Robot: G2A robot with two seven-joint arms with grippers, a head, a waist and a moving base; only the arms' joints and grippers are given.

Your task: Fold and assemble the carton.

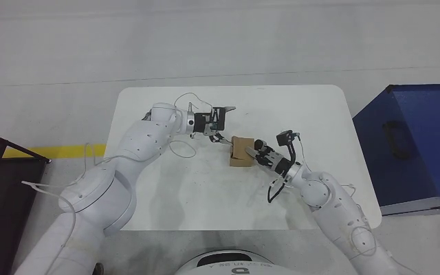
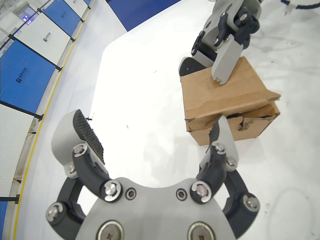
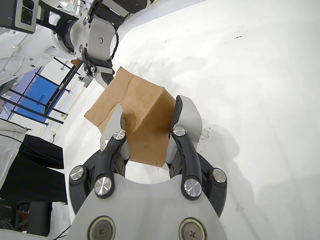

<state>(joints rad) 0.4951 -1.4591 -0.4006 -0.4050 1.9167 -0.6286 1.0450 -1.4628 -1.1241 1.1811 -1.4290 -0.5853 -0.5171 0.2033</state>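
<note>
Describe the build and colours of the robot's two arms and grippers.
The left arm and right arm are rounded, glossy white shells. Thin white cables loop at the left wrist, and a black cable arcs at the right wrist. The left gripper and right gripper match: a grey metal palm plate, black linkages with silver pins, and grey fingers with black ribbed pads.

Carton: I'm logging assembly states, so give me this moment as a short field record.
carton: brown, resting on the white table; top panel overhangs a ragged end, with a gap beneath
right gripper: clamped on the carton, one finger on top, the other against a side
left gripper: open, one fingertip at the ragged end
stage: that end is not yet closed
</note>
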